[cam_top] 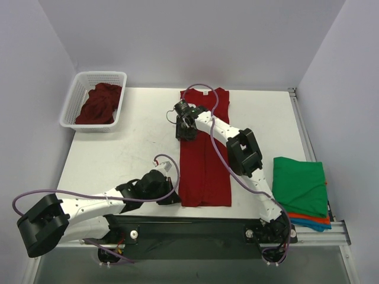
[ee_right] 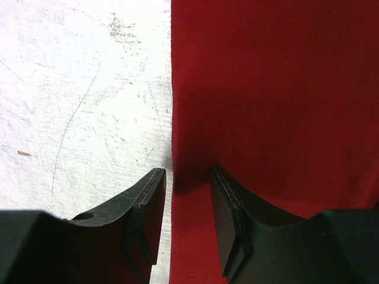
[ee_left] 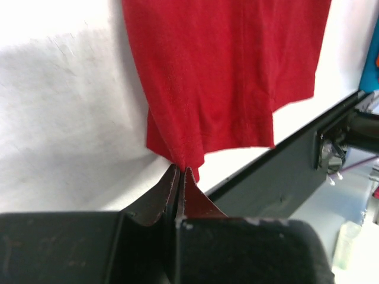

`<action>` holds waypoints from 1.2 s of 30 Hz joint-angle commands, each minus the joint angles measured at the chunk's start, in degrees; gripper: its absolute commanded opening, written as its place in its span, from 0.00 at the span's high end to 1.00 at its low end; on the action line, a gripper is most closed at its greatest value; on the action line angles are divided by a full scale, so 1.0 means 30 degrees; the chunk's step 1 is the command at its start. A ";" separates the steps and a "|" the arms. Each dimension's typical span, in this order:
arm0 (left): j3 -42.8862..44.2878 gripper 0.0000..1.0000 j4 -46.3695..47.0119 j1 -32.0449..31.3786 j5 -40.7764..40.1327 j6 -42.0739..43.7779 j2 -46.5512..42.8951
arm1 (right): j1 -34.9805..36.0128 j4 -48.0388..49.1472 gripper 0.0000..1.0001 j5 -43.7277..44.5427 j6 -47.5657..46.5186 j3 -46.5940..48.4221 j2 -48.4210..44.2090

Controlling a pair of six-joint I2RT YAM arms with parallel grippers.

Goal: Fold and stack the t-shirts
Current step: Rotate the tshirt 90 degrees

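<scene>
A deep red t-shirt lies on the white table, folded into a long strip with its collar at the far end. My left gripper is shut on the shirt's near left corner. My right gripper is open at the shirt's left edge, about halfway up; one finger sits over the table, the other over the red cloth. A folded stack with a green shirt on top of orange and blue ones sits at the right. More deep red shirts are bunched in the basket.
The white lattice basket stands at the table's far left. A black rail runs along the near edge, also seen in the left wrist view. Purple cables loop over both arms.
</scene>
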 commanded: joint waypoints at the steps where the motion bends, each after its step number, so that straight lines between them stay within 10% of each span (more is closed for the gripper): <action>1: -0.0383 1.00 0.0091 -0.0538 0.0700 -0.1058 -0.0644 | 0.0041 -0.0400 0.64 -0.0058 0.0496 0.0365 0.0752; 36: -0.0648 0.97 -0.3250 -0.1565 0.1841 -0.6331 -0.4775 | -0.0515 -0.0401 0.64 -0.0586 0.0351 0.0043 0.0753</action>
